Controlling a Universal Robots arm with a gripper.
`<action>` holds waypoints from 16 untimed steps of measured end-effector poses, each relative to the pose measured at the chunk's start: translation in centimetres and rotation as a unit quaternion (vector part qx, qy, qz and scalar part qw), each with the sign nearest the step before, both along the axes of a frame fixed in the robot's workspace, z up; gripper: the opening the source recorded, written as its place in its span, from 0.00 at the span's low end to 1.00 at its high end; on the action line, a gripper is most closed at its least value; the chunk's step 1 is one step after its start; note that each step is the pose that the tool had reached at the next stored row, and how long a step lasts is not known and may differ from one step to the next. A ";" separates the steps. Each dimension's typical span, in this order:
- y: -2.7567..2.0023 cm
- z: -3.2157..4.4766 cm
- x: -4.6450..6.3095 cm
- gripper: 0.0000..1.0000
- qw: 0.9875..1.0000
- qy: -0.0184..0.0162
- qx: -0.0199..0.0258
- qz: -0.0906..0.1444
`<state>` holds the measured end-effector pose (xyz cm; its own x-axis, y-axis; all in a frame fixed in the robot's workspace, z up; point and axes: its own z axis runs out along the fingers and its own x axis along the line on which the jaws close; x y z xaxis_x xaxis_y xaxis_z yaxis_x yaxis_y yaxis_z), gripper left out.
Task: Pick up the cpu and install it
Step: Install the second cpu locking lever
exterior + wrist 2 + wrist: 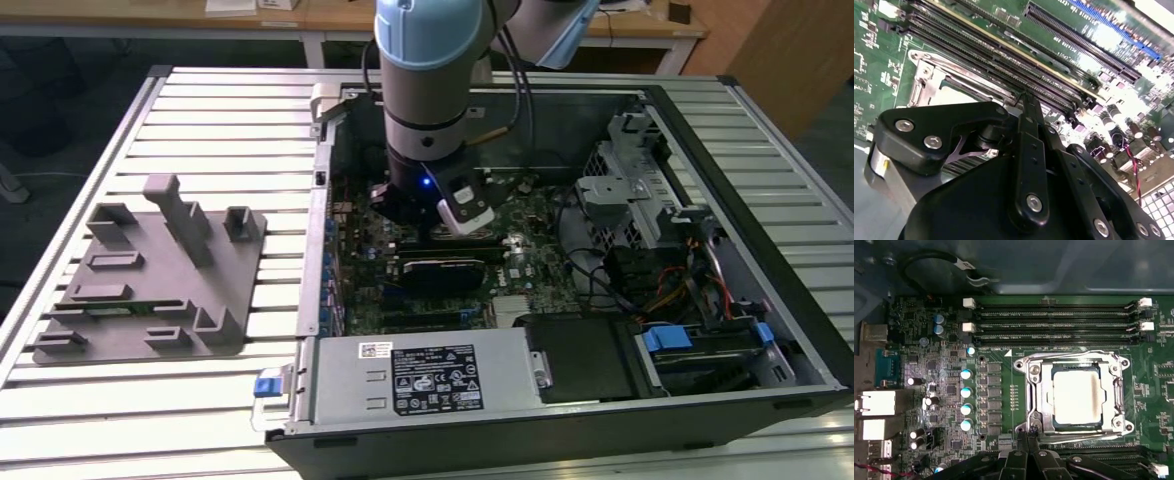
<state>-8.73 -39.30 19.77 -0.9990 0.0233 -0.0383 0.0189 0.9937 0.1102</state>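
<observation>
Sitting in the socket frame (pixel 1076 395), the cpu (pixel 1077 399); tool (pixel 1026 440) fingertips beside it.

Cpu (pixel 1077 399) in mobo socket (pixel 1036 400), RAM slots (pixel 1054 315) beside it.

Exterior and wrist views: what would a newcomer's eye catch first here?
The arm plunging into the open PC case, its claw low over the motherboard. In the first wrist view, the pale cpu sits in the metal socket frame, just past the claw's tips. A grey holder lies at the exterior view's left.
</observation>
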 end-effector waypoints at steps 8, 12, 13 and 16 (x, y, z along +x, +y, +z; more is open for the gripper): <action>-0.07 -0.32 -0.3 0.11 1.000 0.000 0.014 0.001; -0.12 -0.37 -0.5 0.11 1.000 0.000 0.014 0.001; -0.11 -0.38 -0.5 0.11 1.000 0.000 0.014 0.002; -0.12 -0.37 -0.6 0.11 1.000 0.000 0.014 0.002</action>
<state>-9.36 -39.43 19.40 -0.9991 0.0213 -0.0378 0.0159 0.9903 0.1384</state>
